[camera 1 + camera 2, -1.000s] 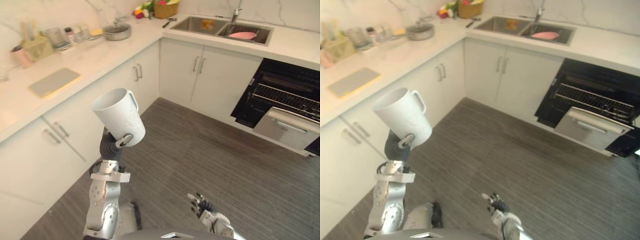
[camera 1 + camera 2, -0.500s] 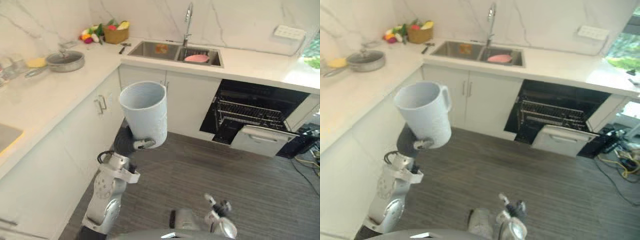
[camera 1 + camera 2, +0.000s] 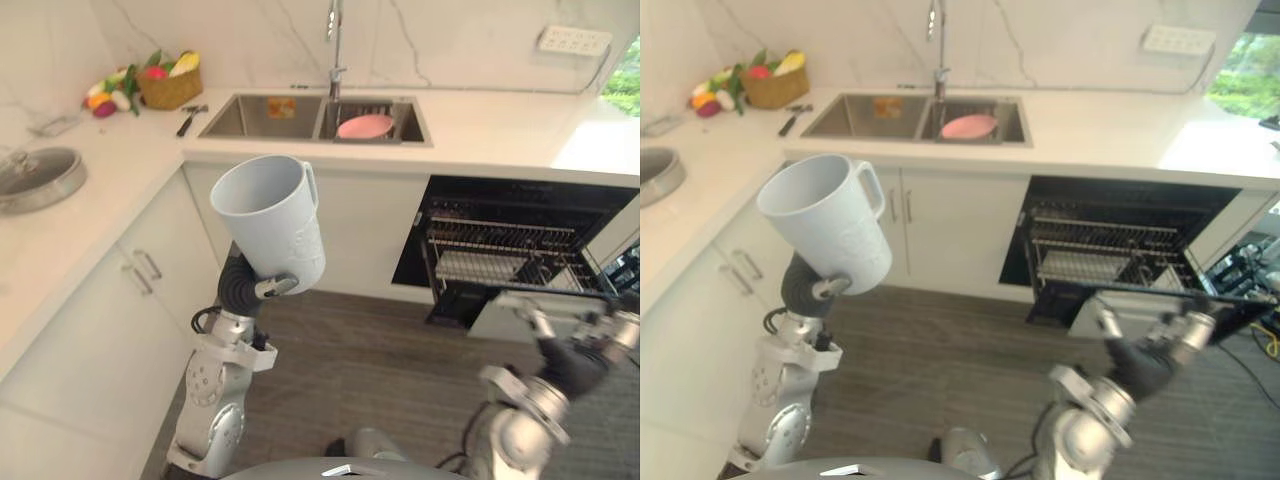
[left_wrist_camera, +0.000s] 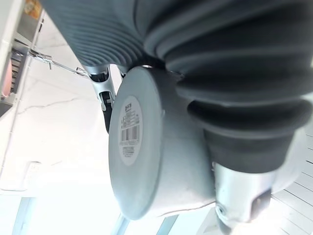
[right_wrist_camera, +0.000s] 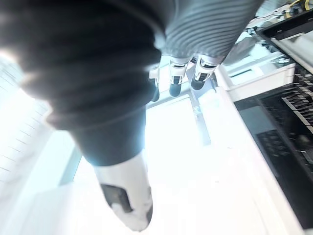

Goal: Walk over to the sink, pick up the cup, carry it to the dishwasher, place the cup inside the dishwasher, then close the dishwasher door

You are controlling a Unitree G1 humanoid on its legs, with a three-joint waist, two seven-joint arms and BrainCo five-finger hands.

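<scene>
A large white cup [image 3: 272, 222] with a handle is held up at chest height, tilted, its mouth facing up and away. My left hand [image 3: 262, 288] is shut on its lower part; in the left wrist view the cup's labelled base [image 4: 128, 142] faces the camera, uncovered, with the fingers and thumb [image 4: 239, 205] on the cup's side. The dishwasher [image 3: 520, 240] stands open under the counter at the right, its wire rack [image 3: 500, 262] showing and its door [image 3: 545, 305] hanging down. My right hand [image 3: 575, 355] is raised in front of that door, fingers [image 5: 176, 78] relaxed and holding nothing.
The double sink [image 3: 262, 116] is at the back with a pink plate [image 3: 364, 126] and a tall faucet [image 3: 333, 30]. A fruit basket [image 3: 168, 88] and a pan [image 3: 35, 178] stand on the left counter. White cabinets [image 3: 100, 300] line the left side.
The camera has swung right, so the sink and dishwasher now lie ahead. My right arm has risen from low down to in front of the dishwasher door. The cup stays in my left hand.
</scene>
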